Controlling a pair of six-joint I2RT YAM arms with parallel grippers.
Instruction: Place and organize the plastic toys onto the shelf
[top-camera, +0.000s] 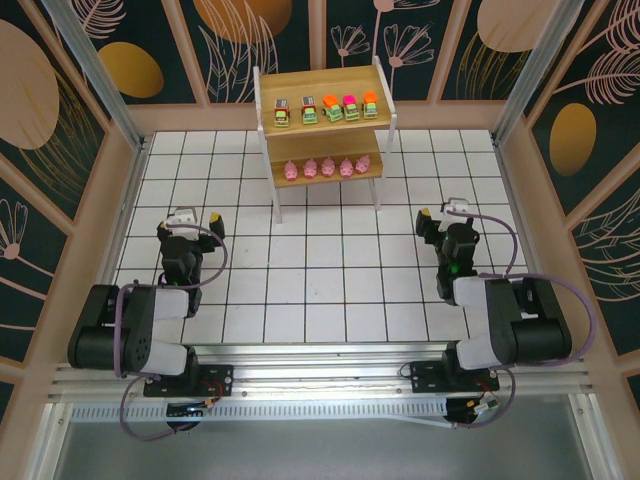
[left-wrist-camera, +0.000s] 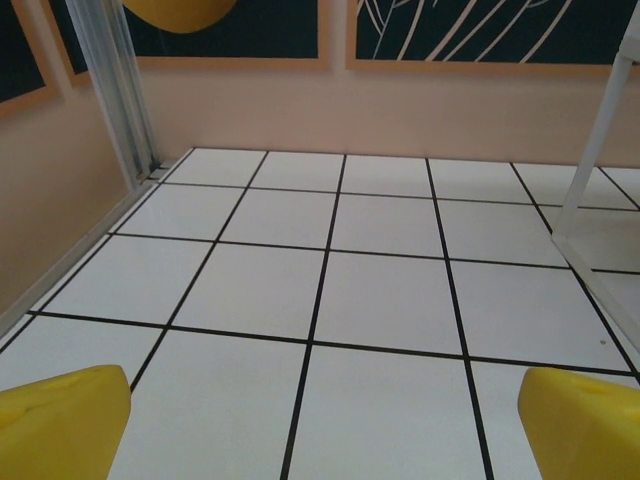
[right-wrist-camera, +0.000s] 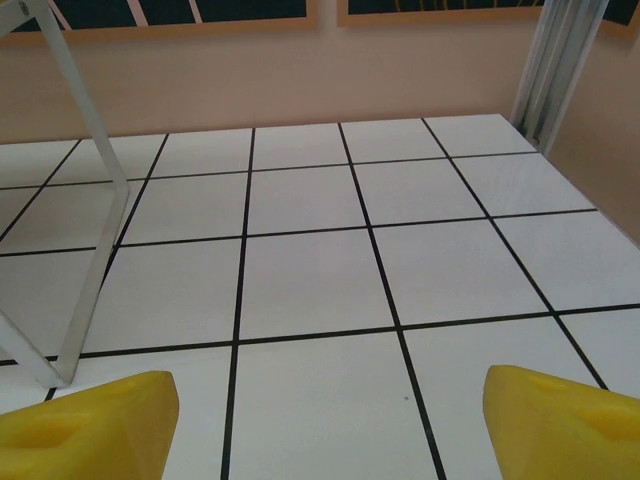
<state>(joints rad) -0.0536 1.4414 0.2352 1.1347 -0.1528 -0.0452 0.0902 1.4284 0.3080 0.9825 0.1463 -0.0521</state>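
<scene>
From the top camera, you have the shelf (top-camera: 266, 100) standing at the far middle of the tiled table (top-camera: 320, 285). Five toy vehicles (top-camera: 326, 108) sit in a row on its upper board, and five pink pigs (top-camera: 327, 168) sit in a row on the lower board. They are too small here for you to read any marking. Your left gripper (top-camera: 198, 217) hangs over the near-left tiles and your right gripper (top-camera: 442, 212) over the near-right tiles. Both are well apart from the shelf, with their jaws spread and nothing between them.

In the left wrist view, your yellow fingertips (left-wrist-camera: 60, 425) sit at the two bottom corners, wide apart over bare white tile. A white shelf leg (left-wrist-camera: 595, 130) stands at the right edge.

In the right wrist view, the yellow pads (right-wrist-camera: 90, 425) likewise sit spread at the bottom corners, holding nothing. The shelf's white leg frame (right-wrist-camera: 95, 170) slants down the left side, and its foot rests on the tiles.
</scene>
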